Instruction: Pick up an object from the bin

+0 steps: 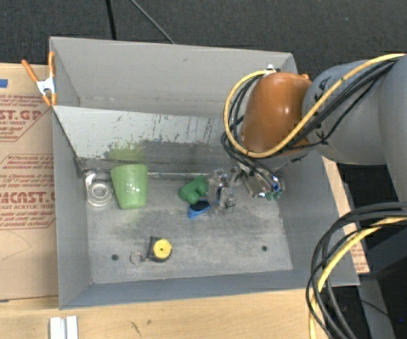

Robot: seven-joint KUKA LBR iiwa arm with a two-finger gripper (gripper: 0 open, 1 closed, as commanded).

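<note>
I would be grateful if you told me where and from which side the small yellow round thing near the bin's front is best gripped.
Probably across its round edge, coming straight down: the yellow round thing lies low on the bin floor, away from the walls. A small grey piece lies just left of it, so closing front to back seems safer.

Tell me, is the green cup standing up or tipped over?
Tipped over, it seems: the green cup shows its long tapered side, no round mouth facing up.

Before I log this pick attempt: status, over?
End effector down mid-bin, beside dark green piece. Blue piece close beside both. Light green cup well left.
</note>
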